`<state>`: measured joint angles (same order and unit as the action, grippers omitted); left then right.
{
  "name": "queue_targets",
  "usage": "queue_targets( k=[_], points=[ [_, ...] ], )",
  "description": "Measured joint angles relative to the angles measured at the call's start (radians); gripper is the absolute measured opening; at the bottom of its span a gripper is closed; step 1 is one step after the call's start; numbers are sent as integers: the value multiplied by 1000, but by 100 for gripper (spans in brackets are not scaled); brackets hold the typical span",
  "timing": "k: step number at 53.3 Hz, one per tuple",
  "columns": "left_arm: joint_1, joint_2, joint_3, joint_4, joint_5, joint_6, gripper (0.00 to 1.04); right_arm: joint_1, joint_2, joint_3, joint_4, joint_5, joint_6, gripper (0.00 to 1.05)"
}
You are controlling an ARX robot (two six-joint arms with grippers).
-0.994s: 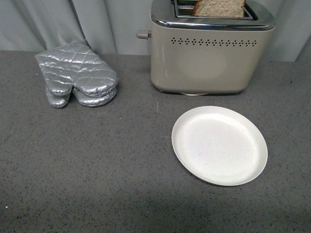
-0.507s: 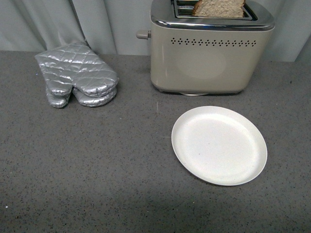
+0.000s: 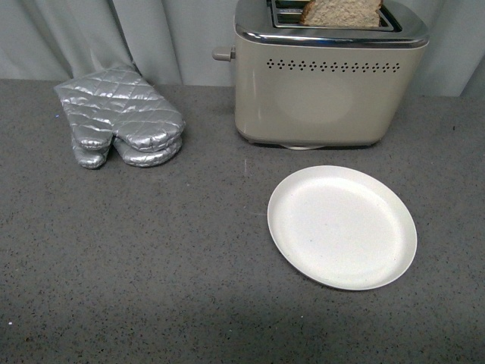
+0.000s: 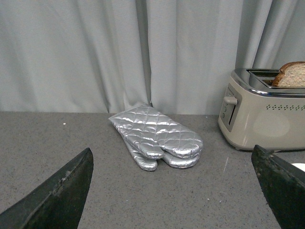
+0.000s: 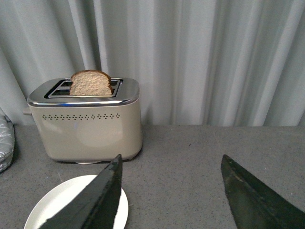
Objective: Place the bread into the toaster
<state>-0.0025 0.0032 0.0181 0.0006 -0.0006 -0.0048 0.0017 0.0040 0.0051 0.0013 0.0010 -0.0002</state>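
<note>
The beige toaster (image 3: 326, 83) stands at the back of the grey counter, chrome top up, lever knob on its left side. The bread (image 3: 342, 13) stands upright in the front slot with its upper part sticking out; it also shows as the bread (image 5: 91, 83) in the toaster (image 5: 86, 119) and the bread (image 4: 290, 75) in the toaster (image 4: 262, 114). Neither arm appears in the front view. My left gripper (image 4: 171, 181) is open, low over the counter, well short of the mitts. My right gripper (image 5: 169, 188) is open partly over the plate's edge, apart from the toaster.
A white plate (image 3: 342, 226) lies with nothing on it in front of the toaster, also seen as the plate (image 5: 71, 202). Two silver quilted oven mitts (image 3: 117, 117) lie stacked at the back left, also oven mitts (image 4: 157, 136). A grey curtain (image 3: 151, 38) hangs behind the counter.
</note>
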Motion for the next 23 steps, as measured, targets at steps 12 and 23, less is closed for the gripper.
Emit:
queue_targets(
  k=[12, 23],
  points=[
    [0, 0, 0, 0, 0, 0, 98, 0, 0, 0, 0, 0, 1, 96],
    [0, 0, 0, 0, 0, 0, 98, 0, 0, 0, 0, 0, 1, 95]
  ],
)
